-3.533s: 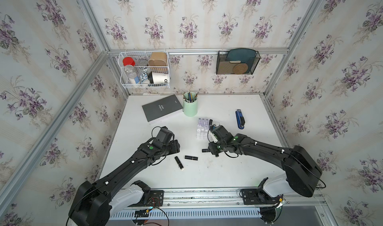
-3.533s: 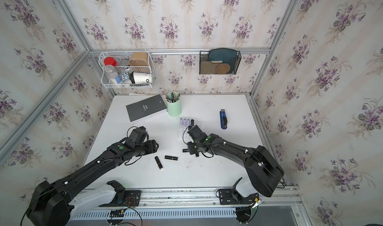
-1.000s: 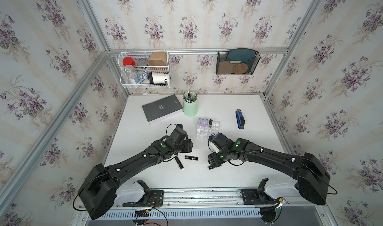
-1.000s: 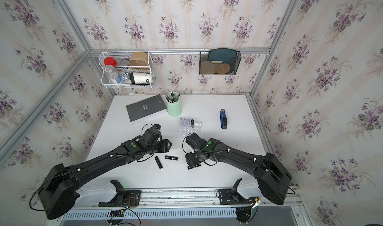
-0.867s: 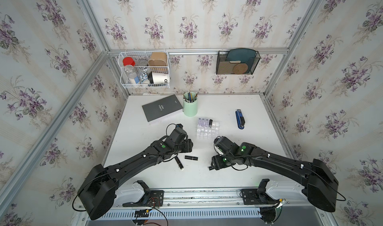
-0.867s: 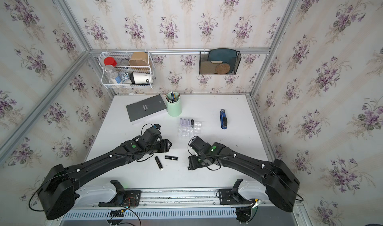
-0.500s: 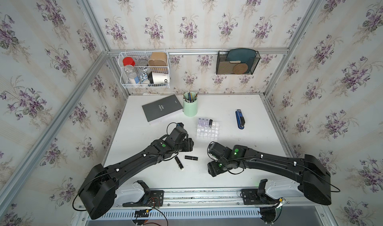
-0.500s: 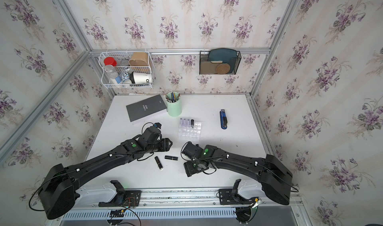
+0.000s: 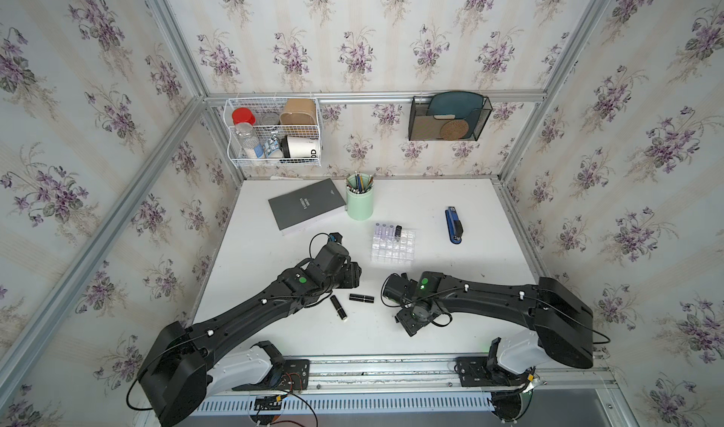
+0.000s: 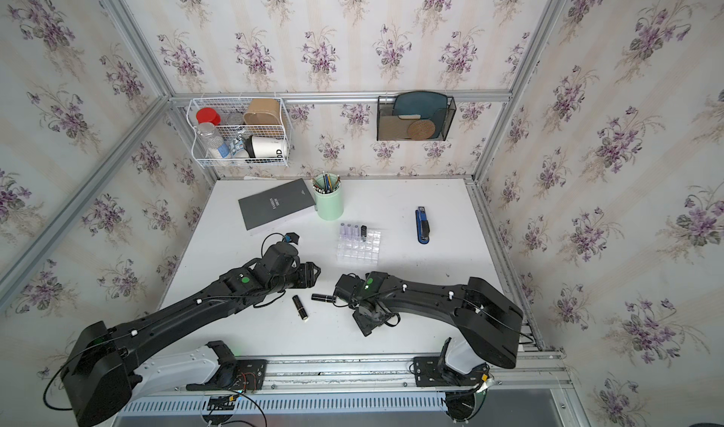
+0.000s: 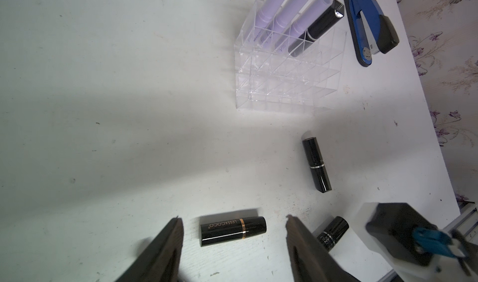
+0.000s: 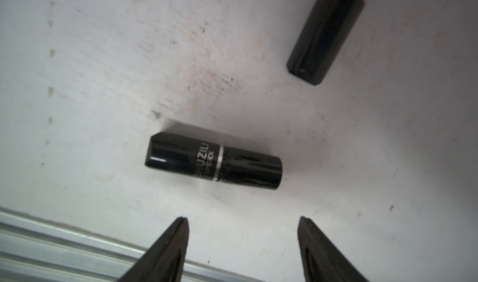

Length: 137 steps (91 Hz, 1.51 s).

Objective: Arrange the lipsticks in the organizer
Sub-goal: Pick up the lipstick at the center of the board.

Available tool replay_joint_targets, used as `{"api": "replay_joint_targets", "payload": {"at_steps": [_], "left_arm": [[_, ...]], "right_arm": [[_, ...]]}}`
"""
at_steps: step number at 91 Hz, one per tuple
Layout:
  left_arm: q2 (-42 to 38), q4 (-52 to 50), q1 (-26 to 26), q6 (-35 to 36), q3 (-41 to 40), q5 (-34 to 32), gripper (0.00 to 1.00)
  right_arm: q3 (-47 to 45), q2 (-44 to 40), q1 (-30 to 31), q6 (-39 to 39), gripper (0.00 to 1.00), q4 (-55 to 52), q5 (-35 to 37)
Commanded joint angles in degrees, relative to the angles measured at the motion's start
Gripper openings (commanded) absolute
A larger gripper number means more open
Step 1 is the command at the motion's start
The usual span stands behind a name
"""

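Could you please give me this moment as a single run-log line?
organizer: three lilac tubes, one black lipstick | left gripper: open by gold-banded lipstick | right gripper: open by silver-banded lipstick | held: nothing

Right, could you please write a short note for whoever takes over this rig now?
Left gripper: open, empty, aimed at the gold-banded black lipstick lying on the white table.
Right gripper: open, empty, aimed at the silver-banded black lipstick.
Done: three lilac tubes and one black lipstick stand in the back row of the clear gridded plastic organizer.
To do: those two and two more black lipsticks lying nearby; the other cells are empty.
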Motion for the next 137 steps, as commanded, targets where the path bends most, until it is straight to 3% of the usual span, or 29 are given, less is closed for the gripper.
{"api": "replay_joint_targets", "payload": {"at_steps": [1,22,83,95,137], "left_arm": [[-1.16,-0.68,0.02,0.71,0.14,-0.52,0.67],[-2.69,-0.28,0.05,1.17,-0.74,-1.74,0.67],[-2.65,-0.46,0.04,1.15,-0.42,-1.61,0.67],[-2.37,-0.61,0.1,1.14,-0.3,-1.54,0.67],[-1.69,-0.59,0.1,1.19,0.3,-1.63,0.67]], "right_arm": [[0.77,1.68,-0.09,-3.2,0.73,1.21,0.09],[2.3,5.13,-0.11,-4.95,0.73,5.29,-2.7],[9.2,14.4,-2.35,-12.43,0.75,8.53,-0.85],[10.48,15.28,-3.2,-13.36,0.71,9.15,-2.39],[12.34,15.61,-3.72,-11.5,0.74,8.55,-3.16]]}}
